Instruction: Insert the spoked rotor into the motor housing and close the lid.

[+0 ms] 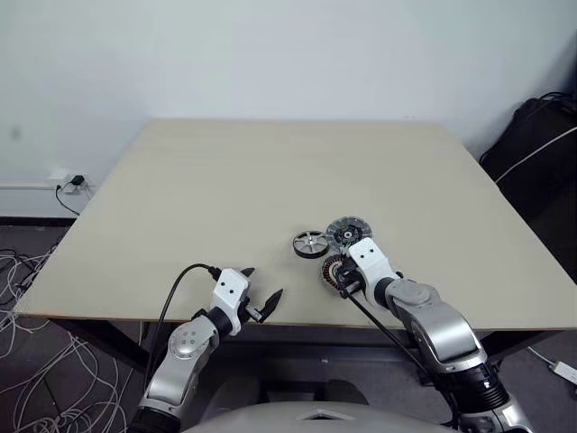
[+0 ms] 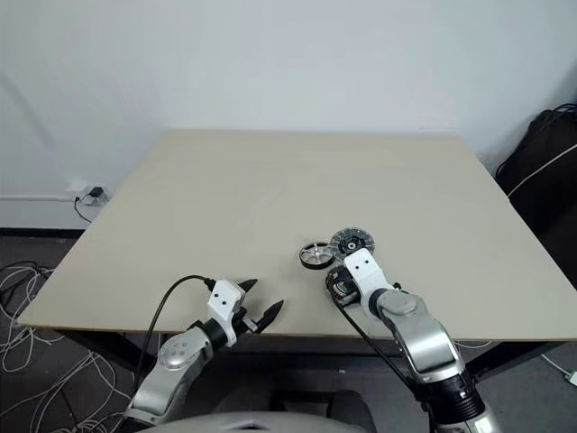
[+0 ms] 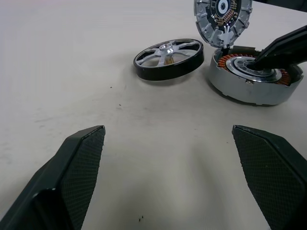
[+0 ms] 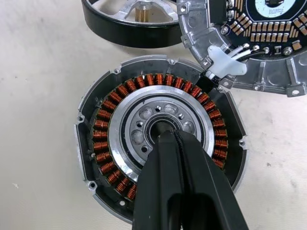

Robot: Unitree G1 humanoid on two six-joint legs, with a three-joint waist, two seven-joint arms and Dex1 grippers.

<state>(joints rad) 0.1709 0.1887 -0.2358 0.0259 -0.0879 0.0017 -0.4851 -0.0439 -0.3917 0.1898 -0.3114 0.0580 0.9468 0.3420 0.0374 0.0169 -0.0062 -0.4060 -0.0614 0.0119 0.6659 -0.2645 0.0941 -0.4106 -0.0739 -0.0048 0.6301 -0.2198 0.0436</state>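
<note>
The spoked rotor [image 1: 309, 244] lies flat on the table, silver with a dark rim, just left of the lid [image 1: 348, 233]. Its inner face showing, the lid [image 3: 223, 19] stands tilted at the far edge of the motor housing [image 4: 103, 124], joined to it by a white clip. The housing is uncovered, its copper windings ringing a silvery centre. My right gripper [image 4: 168, 136] is shut, empty, with its tips over the housing's central hole. My left gripper [image 3: 168, 130] is open near the table's front edge, a short way from the parts and left of them.
The parts sit near the front middle of the tan table [image 1: 270, 171]. Loose cables [image 1: 27, 361] lie on the floor at the left. A black bag [image 1: 541, 144] stands beyond the table's right side.
</note>
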